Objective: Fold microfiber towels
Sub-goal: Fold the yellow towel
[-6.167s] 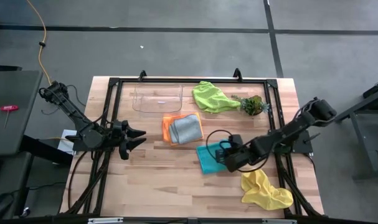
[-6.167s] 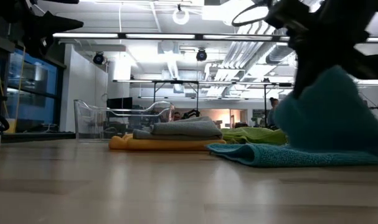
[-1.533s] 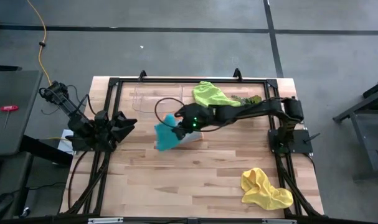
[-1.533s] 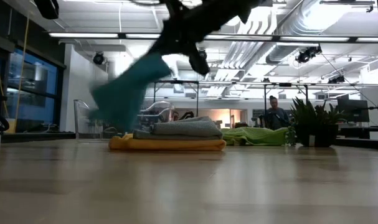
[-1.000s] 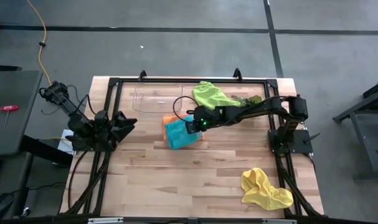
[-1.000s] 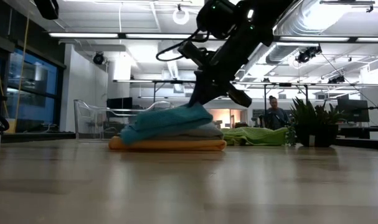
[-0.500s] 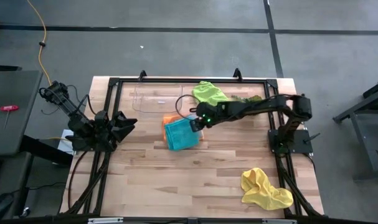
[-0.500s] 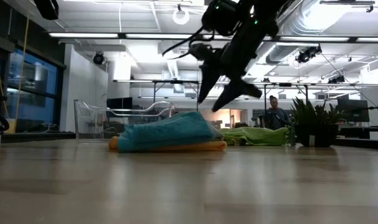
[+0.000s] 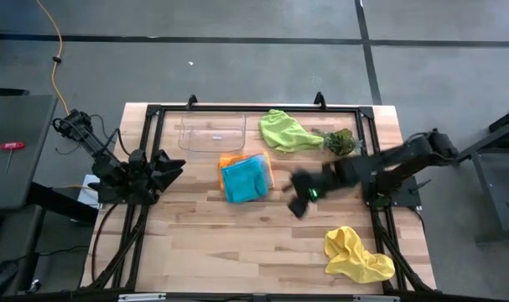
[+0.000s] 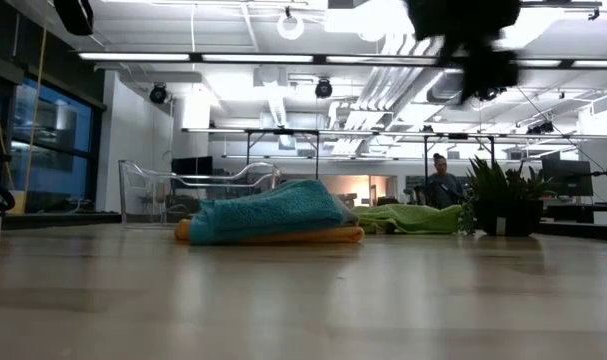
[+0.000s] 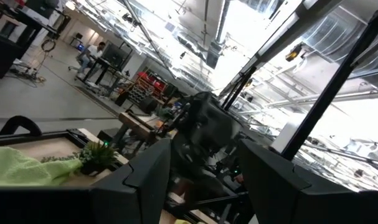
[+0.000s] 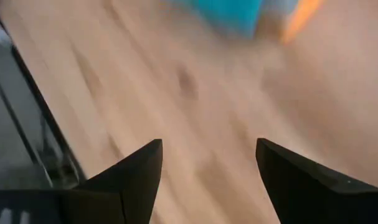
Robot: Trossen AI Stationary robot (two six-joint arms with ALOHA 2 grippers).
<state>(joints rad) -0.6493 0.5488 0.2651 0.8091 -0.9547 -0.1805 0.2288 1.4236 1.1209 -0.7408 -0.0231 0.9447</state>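
Observation:
A folded teal towel (image 9: 243, 179) lies on top of an orange towel (image 9: 226, 161) at the table's middle; in the low view the teal towel (image 10: 268, 212) covers the orange one (image 10: 283, 236). A lime green towel (image 9: 283, 132) lies crumpled at the far side. A yellow towel (image 9: 357, 256) lies bunched near the front right. My right gripper (image 9: 300, 201) hangs open over bare wood, to the right of the stack, and its wrist view shows the open right gripper (image 12: 207, 168) with nothing between the fingers. My left gripper (image 9: 173, 172) waits open at the left edge.
A clear plastic tray (image 9: 210, 132) stands at the far side, left of the lime towel. A small leafy plant (image 9: 340, 141) sits just right of that towel. A black frame (image 9: 150, 113) runs round the tabletop. Bare wood lies between the stack and the yellow towel.
My right gripper has opened and let go of the teal towel, which stays folded on the stack. The gripper has then risen and swung away toward the table's right and near side, rolling as it went.

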